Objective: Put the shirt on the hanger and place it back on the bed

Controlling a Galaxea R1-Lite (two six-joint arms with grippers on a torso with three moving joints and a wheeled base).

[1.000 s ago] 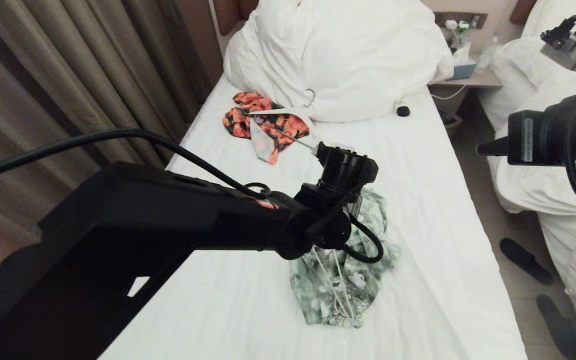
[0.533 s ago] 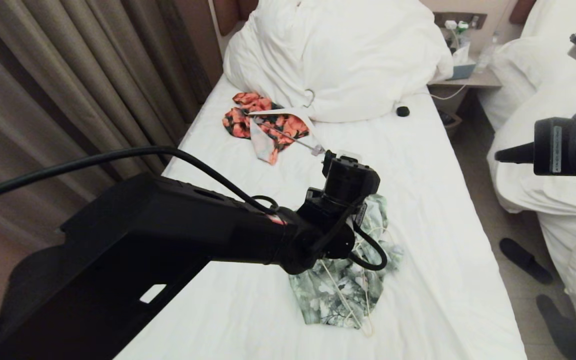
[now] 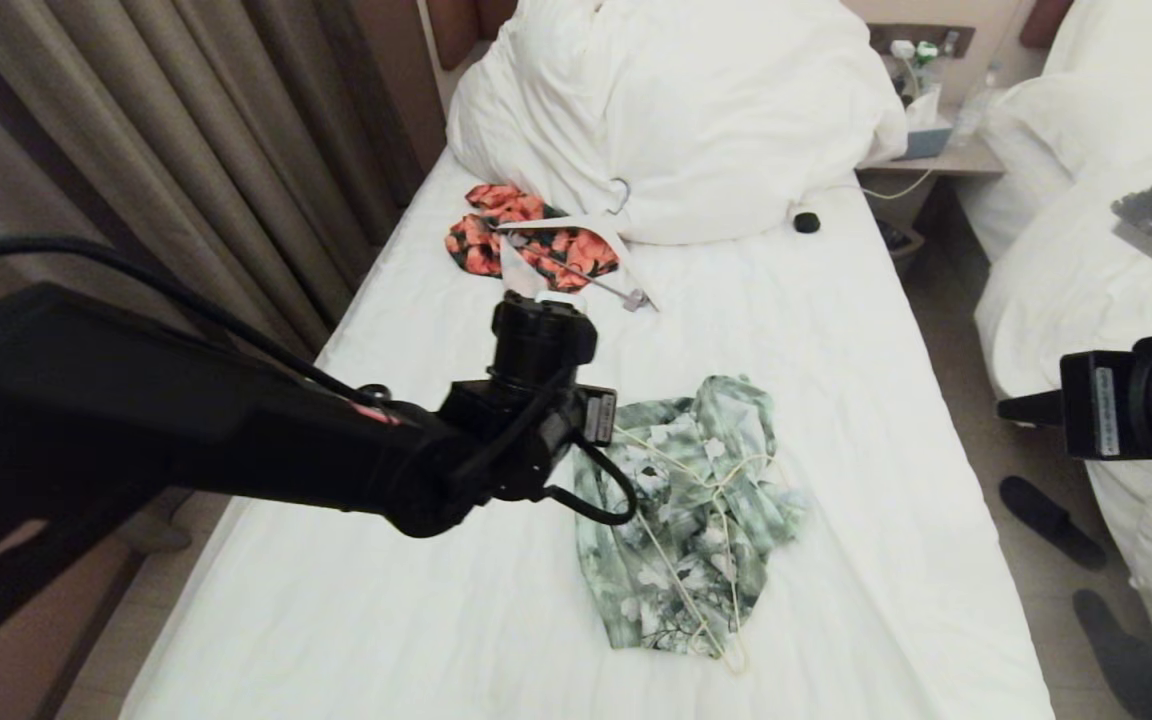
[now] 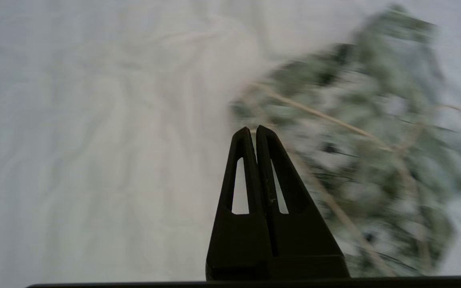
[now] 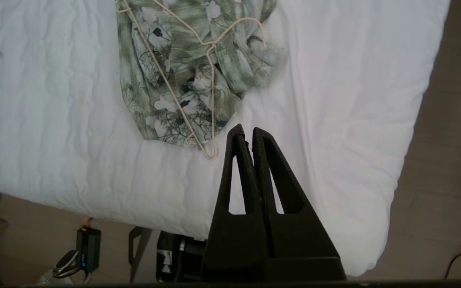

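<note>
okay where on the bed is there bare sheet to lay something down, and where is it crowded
Bare sheet runs along the curtain side of the bed, left of the shirt, and in a band between the shirt and the pillows. A narrower strip lies right of the shirt. Crowded: the middle, where the hanger lies on the shirt, and by the pillows, around the orange-red garment.
</note>
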